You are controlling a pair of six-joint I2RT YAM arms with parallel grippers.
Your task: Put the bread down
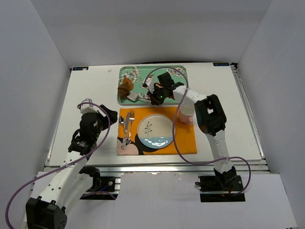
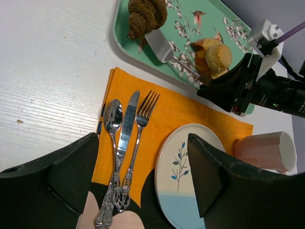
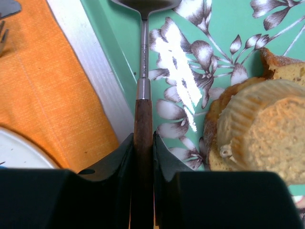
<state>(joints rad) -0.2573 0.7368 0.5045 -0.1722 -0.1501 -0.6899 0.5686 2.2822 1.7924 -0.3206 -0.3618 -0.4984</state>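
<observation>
over the tray (image 1: 180,71), right claw (image 3: 143,142) clamping spatula (image 2: 164,49), bread (image 2: 145,14) alongside

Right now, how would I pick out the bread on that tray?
Find the green floral tray at the far side of the table. At its left end, by the blade of the metal server, lies the bread: dark brown, ridged and croissant-shaped, unlike the pale golden bun further right.

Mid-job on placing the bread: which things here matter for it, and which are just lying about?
In the job: dark brown ridged croissant; metal server with wooden handle, clamped in the right gripper; green floral tray; round white-and-blue plate, probably the target.
Lying about: pale golden stacked bun; silver spoon, knife and fork; pink cup; orange placemat; open left gripper, idle.
</observation>
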